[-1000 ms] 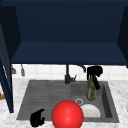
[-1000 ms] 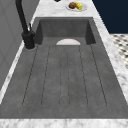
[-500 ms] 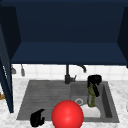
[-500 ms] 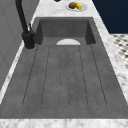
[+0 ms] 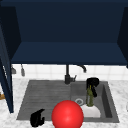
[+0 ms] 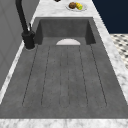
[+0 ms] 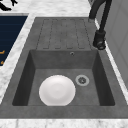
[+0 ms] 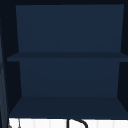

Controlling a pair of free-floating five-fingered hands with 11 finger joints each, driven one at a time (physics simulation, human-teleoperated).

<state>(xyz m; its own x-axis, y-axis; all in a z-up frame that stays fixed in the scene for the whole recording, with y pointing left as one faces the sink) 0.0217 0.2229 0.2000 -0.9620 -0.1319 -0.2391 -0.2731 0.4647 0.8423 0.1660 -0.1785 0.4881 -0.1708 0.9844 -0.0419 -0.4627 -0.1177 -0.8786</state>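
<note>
At the front lip of the grey stone sink (image 5: 110, 100), toward seven o'clock in the front view, the black left hand (image 5: 37, 118) hangs clear of the ribbed draining board (image 5: 45, 96) with its fingers loosely curled and nothing in them. A glossy red ball (image 5: 67, 115) sits at six o'clock, just beside that hand and overlapping the basin's near edge. The black mixer tap (image 5: 68, 75) stands between ten and eleven o'clock of the basin, on its rear rim. Further right, the black right hand (image 5: 92, 84) is clamped round the top of a slim olive-green glass bottle (image 5: 89, 98), fingers wrapped about its neck. The bottle hangs upright, its long axis running from twelve to six o'clock, straight down from the hand, its base over or on the round white plate (image 7: 57, 90) that lies flat on the basin floor; whether they touch cannot be told. The drain (image 7: 82, 80) lies at two o'clock of the plate in the right side view. The right hand is plainly the nearer one; the left is well apart. A small dish of fruit (image 6: 76, 5) rests on the marble counter (image 6: 110, 50) beyond the basin.
</note>
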